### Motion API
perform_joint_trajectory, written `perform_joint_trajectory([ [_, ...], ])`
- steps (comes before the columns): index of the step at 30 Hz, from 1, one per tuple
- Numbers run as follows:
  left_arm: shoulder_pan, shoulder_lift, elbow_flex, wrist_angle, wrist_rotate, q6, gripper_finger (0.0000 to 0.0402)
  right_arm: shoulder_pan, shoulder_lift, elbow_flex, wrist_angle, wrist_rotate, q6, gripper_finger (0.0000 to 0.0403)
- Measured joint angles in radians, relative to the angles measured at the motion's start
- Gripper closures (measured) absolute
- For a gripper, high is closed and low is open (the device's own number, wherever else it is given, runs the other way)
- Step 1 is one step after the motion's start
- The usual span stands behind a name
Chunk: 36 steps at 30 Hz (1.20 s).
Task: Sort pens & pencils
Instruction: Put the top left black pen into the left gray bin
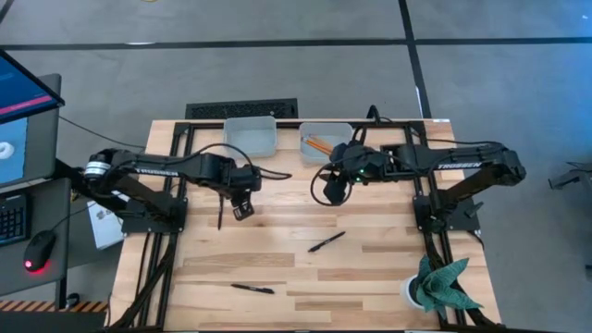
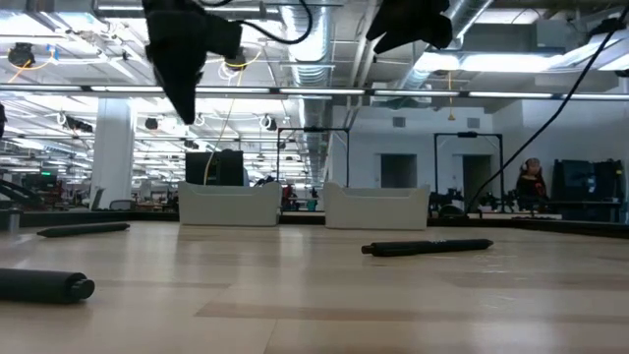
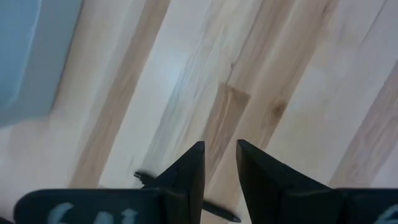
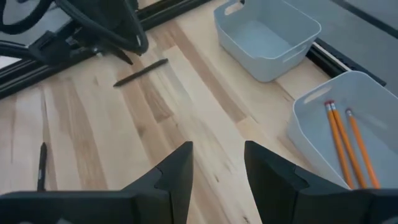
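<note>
High view shows a light wooden table [image 1: 277,259] with two dark robot arms over it; two pale grey plastic bins sit side by side at the far edge; the left bin [image 1: 251,135] looks bare inside, and the right bin [image 1: 326,139] holds the thin orange wooden pencils [image 4: 342,142]; the right wrist view shows three of them lying together in it. Three thin black pens lie on the wood; one pen [image 1: 220,211] is just beside the left gripper [image 1: 242,209]; one pen [image 1: 326,241] is in the middle; one pen [image 1: 252,289] is near the front edge. The left gripper hangs above the table with its fingers a little apart and nothing between them; the right gripper [image 1: 335,189] hangs near the right bin, fingers spread and holding nothing.
</note>
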Motion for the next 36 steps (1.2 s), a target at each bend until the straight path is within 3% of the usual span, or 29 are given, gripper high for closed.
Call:
perform_joint_trajectory([
  [5,0.0,-0.065,-0.115,0.022,-0.011,-0.093,0.0318,0.0,0.015,0.0,-0.006,0.0,0.0,0.0236],
  [15,0.0,-0.151,-0.26,0.019,-0.17,-0.331,0.0318,-0.003,0.057,0.001,0.003,0.0,-0.001,0.0238],
  [22,-0.002,-0.146,-0.3,0.009,-0.154,-0.541,0.0312,-0.005,0.112,0.0,0.014,0.0,-0.001,0.0238],
  [36,-0.002,-0.146,-0.461,0.109,-0.072,-0.803,0.0236,-0.027,0.116,0.0,0.013,0.0,-0.007,0.0239],
])
